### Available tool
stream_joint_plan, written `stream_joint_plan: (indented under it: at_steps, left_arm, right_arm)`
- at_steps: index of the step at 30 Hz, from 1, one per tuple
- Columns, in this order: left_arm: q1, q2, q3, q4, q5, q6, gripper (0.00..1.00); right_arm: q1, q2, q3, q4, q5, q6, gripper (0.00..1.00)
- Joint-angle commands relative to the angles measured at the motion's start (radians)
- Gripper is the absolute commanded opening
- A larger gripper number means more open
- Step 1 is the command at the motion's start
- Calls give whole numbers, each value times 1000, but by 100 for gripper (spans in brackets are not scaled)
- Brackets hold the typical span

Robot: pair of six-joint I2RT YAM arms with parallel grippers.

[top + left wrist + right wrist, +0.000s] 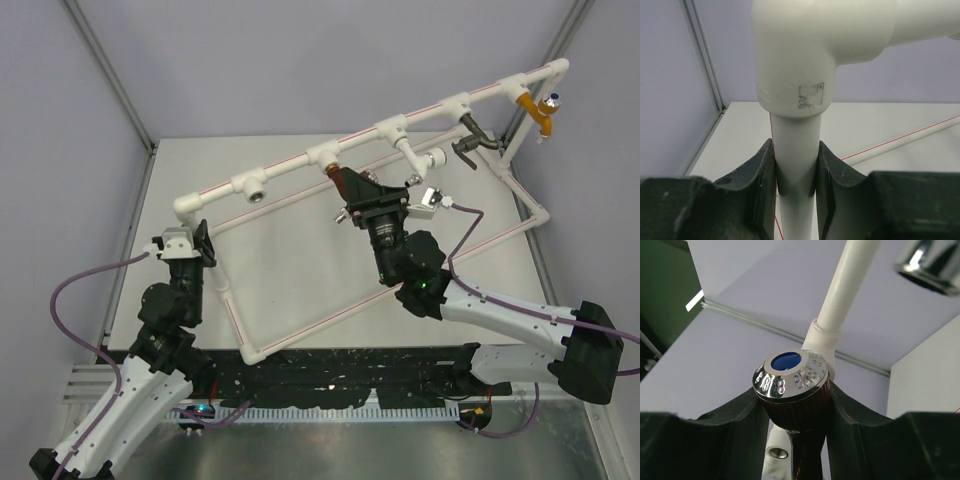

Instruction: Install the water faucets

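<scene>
One ribbed, chrome-capped faucet [794, 407] (copper, perhaps)

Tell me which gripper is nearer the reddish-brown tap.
Right. The right gripper is shut on the reddish-brown tap; the left gripper clamps the upright white pipe below the elbow at the frame's left end, well apart from it.

Robot lab cell: plain walls [300, 60], aluminium posts [110, 75], PVC pipe rig [290, 170] on table [300, 270].
</scene>
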Motion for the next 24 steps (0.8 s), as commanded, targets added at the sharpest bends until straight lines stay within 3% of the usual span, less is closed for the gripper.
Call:
stream_joint_plan:
  at_steps: [1, 5, 7, 11, 16, 21, 23, 24]
  left_arm:
    - [-15, -10, 0, -38, 57, 9, 0]
    - [-16, -12, 0, -38, 59, 11, 0]
    - [-15, -9, 0, -38, 57, 11, 0]
    - [-16, -5, 0, -38, 60, 11, 0]
    - [-16, 2, 0, -38, 60, 11, 0]
    - [-16, 7, 0, -38, 59, 12, 0]
    - [-16, 8, 0, -38, 59, 14, 0]
    - [-16, 8, 0, -38, 59, 12, 0]
  right_arm:
    - [-40, -38, 11, -11, 209, 451, 37]
    - [-46, -43, -21, 129, 186, 214, 71]
    - [-48, -46, -55, 226, 161, 105, 83]
    - [-52, -75, -124, 354, 114, -41, 96]
    - [-52, -153, -175, 403, -58, -380, 96]
    - [-52, -277, -196, 218, -258, -692, 95]
    - [-52, -328, -199, 123, -349, -879, 95]
    - [-52, -348, -201, 95, -384, -1052, 95]
